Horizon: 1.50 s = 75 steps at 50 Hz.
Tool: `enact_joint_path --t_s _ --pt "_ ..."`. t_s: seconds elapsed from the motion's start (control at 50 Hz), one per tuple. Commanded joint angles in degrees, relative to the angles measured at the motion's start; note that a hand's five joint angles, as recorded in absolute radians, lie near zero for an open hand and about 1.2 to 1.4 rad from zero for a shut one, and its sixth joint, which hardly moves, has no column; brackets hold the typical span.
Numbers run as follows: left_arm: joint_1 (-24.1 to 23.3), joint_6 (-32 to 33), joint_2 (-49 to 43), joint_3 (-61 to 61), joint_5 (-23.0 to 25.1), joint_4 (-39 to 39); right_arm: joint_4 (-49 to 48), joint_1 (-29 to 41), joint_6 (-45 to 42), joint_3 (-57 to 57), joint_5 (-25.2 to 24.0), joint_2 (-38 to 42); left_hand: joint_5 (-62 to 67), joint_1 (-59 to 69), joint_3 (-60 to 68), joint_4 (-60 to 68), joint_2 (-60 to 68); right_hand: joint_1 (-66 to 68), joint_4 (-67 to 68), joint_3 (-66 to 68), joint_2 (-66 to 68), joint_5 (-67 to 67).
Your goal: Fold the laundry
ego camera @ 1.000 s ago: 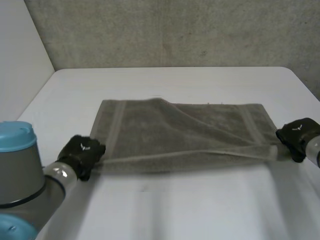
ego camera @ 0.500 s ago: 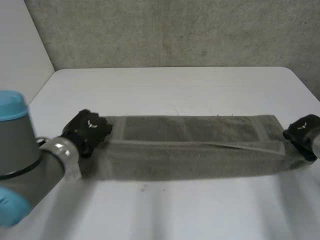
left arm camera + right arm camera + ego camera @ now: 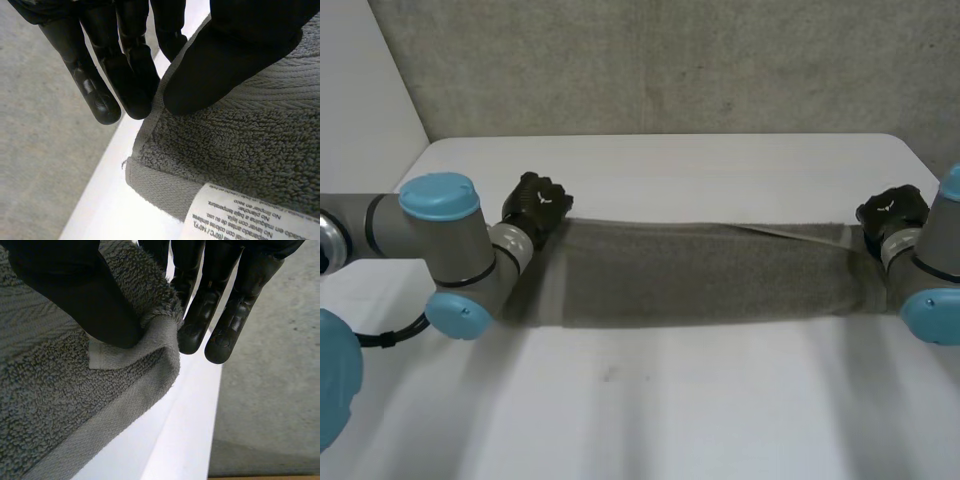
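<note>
One grey terry towel [image 3: 710,275], its white care label [image 3: 250,215] still on, stretches between two black hands: left hand [image 3: 538,203] and right hand [image 3: 892,210] each pinch a corner.

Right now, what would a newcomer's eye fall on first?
A grey towel stretched wide over the white table. The left hand pinches one end and the right hand the other. A white care label shows on the corner by the left hand.

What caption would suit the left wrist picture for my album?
Left hand pinching the edge of a grey towel, near its printed label.
</note>
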Motion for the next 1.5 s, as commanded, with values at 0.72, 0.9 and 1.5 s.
enact_joint_path --t_s 0.72,0.9,1.5 --pt "-2.7 -11.0 26.4 -27.9 -1.9 2.0 23.5 -17.9 11.2 10.7 -23.3 -16.1 -59.6 -58.9 -59.7 -59.7 -59.7 -42.9 -55.9 -55.8 -55.3 -54.6" --pt "-2.7 -13.2 27.8 -32.9 -1.9 2.7 16.0 -19.7 11.0 15.6 -27.2 -14.4 -59.6 -58.9 -59.7 -59.7 -59.7 -35.5 -48.5 -48.5 -47.9 -47.2" --pt "-1.9 -13.9 27.7 -34.8 -2.2 4.5 0.9 -19.5 11.0 17.4 -27.7 -7.5 -58.4 -57.7 -58.5 -58.5 -58.5 23.7 10.8 10.8 11.4 12.1"
